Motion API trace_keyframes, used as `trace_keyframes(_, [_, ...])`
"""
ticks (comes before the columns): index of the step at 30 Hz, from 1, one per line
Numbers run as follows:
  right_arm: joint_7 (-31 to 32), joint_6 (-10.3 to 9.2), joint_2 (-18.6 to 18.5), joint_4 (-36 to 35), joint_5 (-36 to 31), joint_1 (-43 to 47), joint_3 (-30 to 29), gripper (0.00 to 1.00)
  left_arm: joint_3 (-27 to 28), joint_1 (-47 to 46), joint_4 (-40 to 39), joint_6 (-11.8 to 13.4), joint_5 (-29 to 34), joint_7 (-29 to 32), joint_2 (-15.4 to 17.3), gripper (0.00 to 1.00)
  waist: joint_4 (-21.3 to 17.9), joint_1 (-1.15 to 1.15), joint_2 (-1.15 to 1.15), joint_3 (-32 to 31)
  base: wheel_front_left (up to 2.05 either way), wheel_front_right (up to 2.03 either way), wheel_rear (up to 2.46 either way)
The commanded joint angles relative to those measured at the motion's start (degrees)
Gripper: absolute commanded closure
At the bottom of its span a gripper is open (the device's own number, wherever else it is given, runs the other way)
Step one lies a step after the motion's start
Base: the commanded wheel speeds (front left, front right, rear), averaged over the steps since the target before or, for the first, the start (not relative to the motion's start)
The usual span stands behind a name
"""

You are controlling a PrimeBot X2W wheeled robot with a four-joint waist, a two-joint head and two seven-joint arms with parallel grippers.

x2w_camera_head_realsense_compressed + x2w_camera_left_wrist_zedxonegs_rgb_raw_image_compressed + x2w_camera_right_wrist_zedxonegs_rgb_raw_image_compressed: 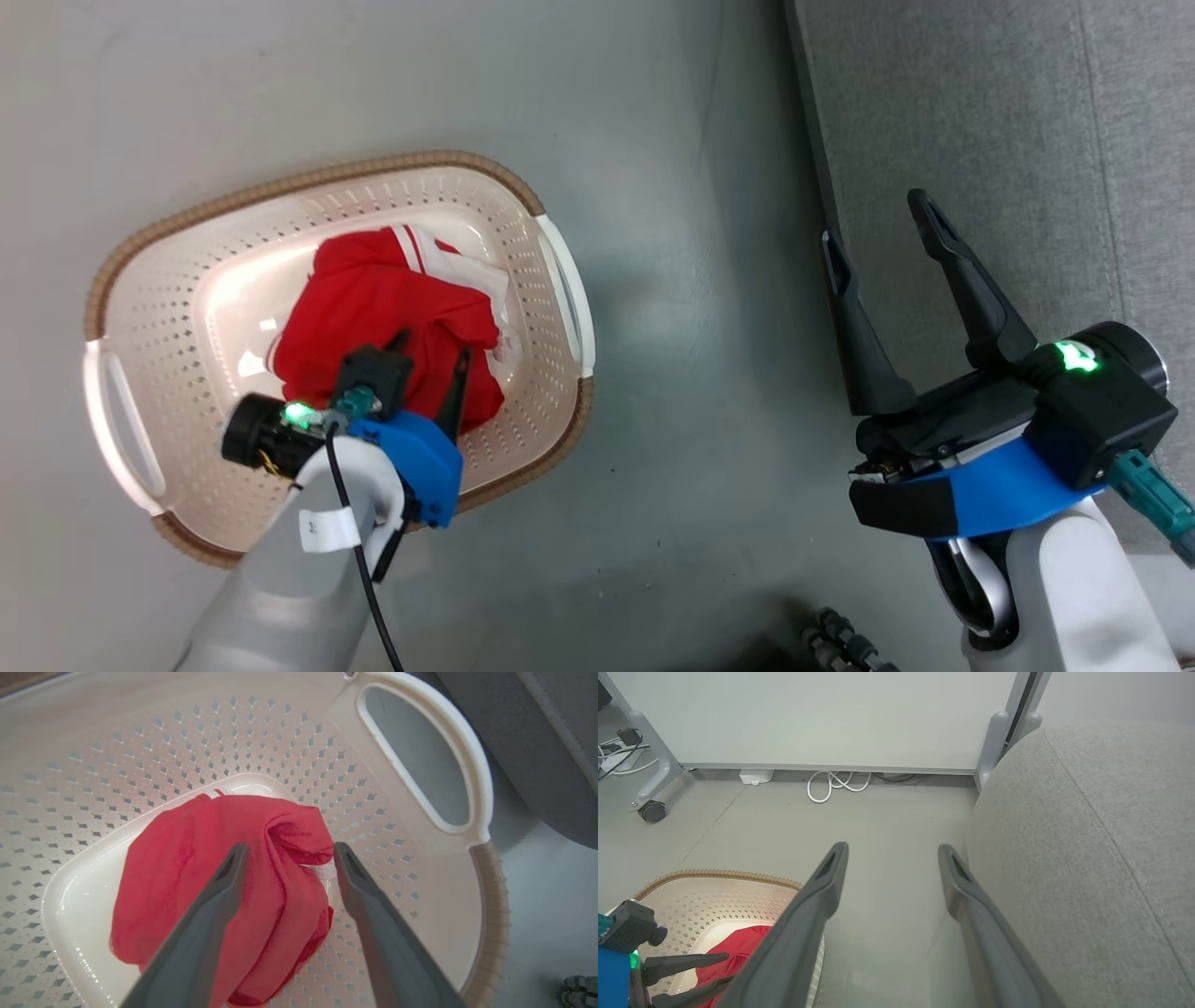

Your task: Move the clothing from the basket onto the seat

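Left claw: released, both fingers spread wide, nothing gripped. It's down inside the basket, aimed at the clothing. In the left wrist view my two fingertips straddle a raised fold of the red heap. Can't tell whether they touch the fabric.

Clothing: one crumpled red bundle on the basket's bottom, roughly central, all of it inside the walls. White trim shows at the heap's far side, toward the handle that faces the seat. The rest reads plain red. Can't tell where one garment ends and the other starts.

Basket: sits on the grey floor, with perforated cream walls, a brown rim and white handles at both short ends.

Right claw: also released, fingers wide apart, empty. It hangs in the air, well apart from the basket, with its tips at the edge of the seat nearest the basket.

Seat: on my right, grey fabric with a seam running along it. A strip of floor lies between it and the basket.

Right wrist view, past the fingers: a white panel on a leg with a caster, and a looped white cable on the floor at its foot.
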Motion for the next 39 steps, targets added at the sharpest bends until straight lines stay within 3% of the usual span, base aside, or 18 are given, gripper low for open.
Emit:
trace_keyframes(1, [-0.62, 0.01, 0.31, 0.03, 0.23, -0.36, 0.11, 0.0, 0.24, -1.59, 0.1, 1.04, 0.65, -0.17, 0.52, 0.0, -0.7, -0.01, 0.0, 1.74, 0.0, 0.0, 0.0])
trace_keyframes(5, [-1.19, 0.01, 0.37, 0.24, 0.62, -0.95, 0.78, 0.0, 1.37, -3.31, 0.69, 3.22, 1.56, -0.17, 1.52, 0.0, -0.92, -0.01, 0.0, 3.48, 0.0, 0.0, 0.0])
trace_keyframes(18, [-2.67, 0.01, 0.35, 0.41, 2.93, -0.3, 2.05, 0.0, 2.87, -7.66, 5.79, 5.4, 2.09, -0.17, 2.1, 0.0, -2.43, -0.01, 0.0, 6.42, 0.0, 0.0, 0.0])
trace_keyframes(19, [-2.79, 0.01, 0.35, 0.39, 3.07, -0.26, 2.02, 0.0, 2.89, -8.05, 6.45, 5.54, 2.08, -0.17, 1.97, 0.26, -2.52, -0.01, 0.0, 6.55, 0.0, 0.0, 0.0])
trace_keyframes(20, [-2.88, 0.01, 0.35, 0.39, 3.15, -0.25, 2.01, 0.0, 2.86, -8.44, 6.92, 5.61, 2.06, -0.17, 1.8, 0.82, -2.58, -0.01, 0.0, 6.68, 0.0, 0.0, 0.0])
trace_keyframes(21, [-2.98, 0.01, 0.35, 0.4, 3.3, -0.22, 2.02, 0.0, 2.83, -8.69, 7.55, 5.41, 1.95, -0.16, 1.63, 1.0, -2.64, -0.01, 0.0, 6.78, 0.0, 0.0, 0.0])
trace_keyframes(39, [-3.05, 0.01, 0.35, 1.83, 3.12, -1.09, 2.71, 0.0, 2.96, -8.86, 10.3, 3.93, 0.9, -0.17, 0.41, 1.0, -2.22, -0.01, 0.0, 4.29, 0.0, 0.0, 0.0])
